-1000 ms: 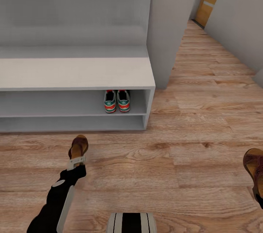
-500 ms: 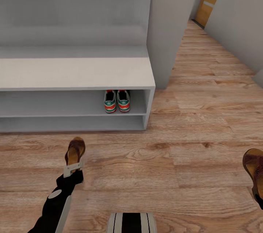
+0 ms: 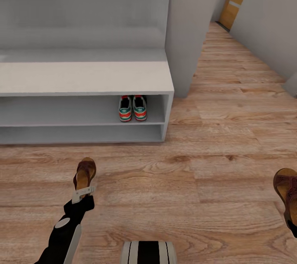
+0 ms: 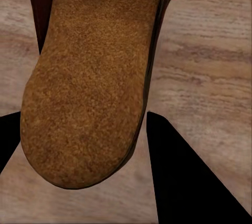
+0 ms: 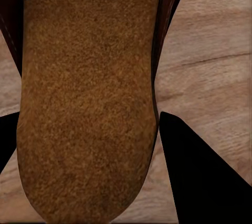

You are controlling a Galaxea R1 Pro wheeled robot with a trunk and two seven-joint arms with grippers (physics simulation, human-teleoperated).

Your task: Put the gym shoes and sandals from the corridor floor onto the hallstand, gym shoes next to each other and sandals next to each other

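- Two sandals, left sandal (image 3: 85, 174) and right sandal (image 3: 287, 191), look light and stiff.
- Each heel sits between spread fingers, left fingers (image 4: 184, 176) and right fingers (image 5: 202, 171); whether they pinch, I cannot tell.
- Hold the heel sides.

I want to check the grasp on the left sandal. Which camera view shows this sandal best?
The left wrist view: the tan footbed of the left sandal sits close up between the dark fingers of the left claw. The head view shows it whole but small. The right wrist view shows the other sandal.
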